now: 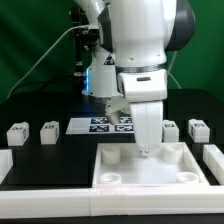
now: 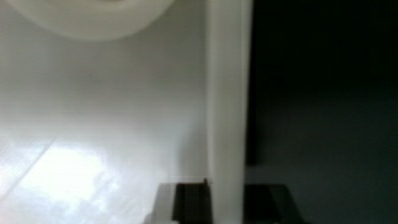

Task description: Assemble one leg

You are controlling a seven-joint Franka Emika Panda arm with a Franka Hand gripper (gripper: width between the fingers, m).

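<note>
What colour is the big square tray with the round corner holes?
The tray is white; the exterior view shows it best.

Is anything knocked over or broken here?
Nothing stands out. The small white block-like legs sit apart in a row on the black table, none visibly broken, and the large white square tray-like tabletop lies flat with its round sockets up. The gripper straddles its far wall.

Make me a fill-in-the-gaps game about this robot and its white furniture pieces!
1. The gripper is shut on the tabletop's far ____.
2. The tabletop has ____ corner sockets.
3. The table underneath everything is coloured ____.
Missing words: wall; round; black.
</note>
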